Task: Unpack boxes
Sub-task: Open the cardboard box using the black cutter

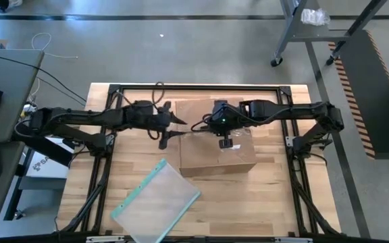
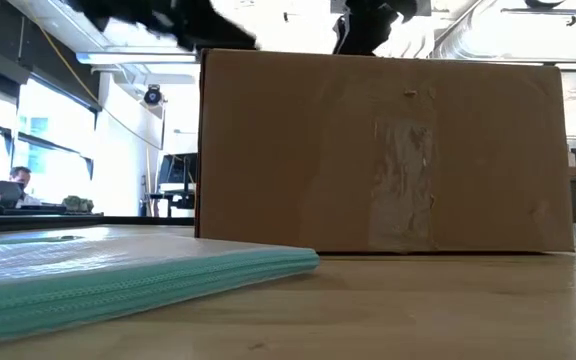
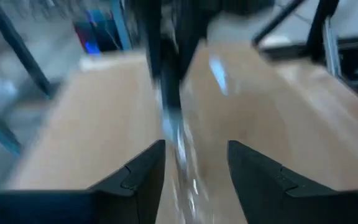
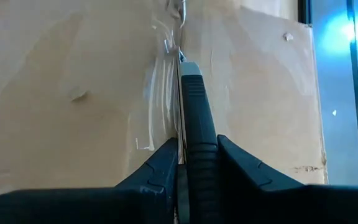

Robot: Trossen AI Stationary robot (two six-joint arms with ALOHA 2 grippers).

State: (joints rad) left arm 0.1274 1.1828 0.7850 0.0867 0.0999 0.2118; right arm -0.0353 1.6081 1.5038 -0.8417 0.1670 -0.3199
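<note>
while right claw [image 4: 189, 163] grips cutter [image 4: 192, 99], box [image 4: 73, 81] lies beneath.

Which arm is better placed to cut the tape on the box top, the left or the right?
The right. Its claw is shut on a dark cutter whose tip sits in the taped seam of the box. The left claw is open and holds nothing, over the box's left edge.

The light wooden table [image 1: 262, 202] carries the cardboard box [image 1: 238, 158] and a teal-edged clear pouch [image 1: 155, 200]
</note>
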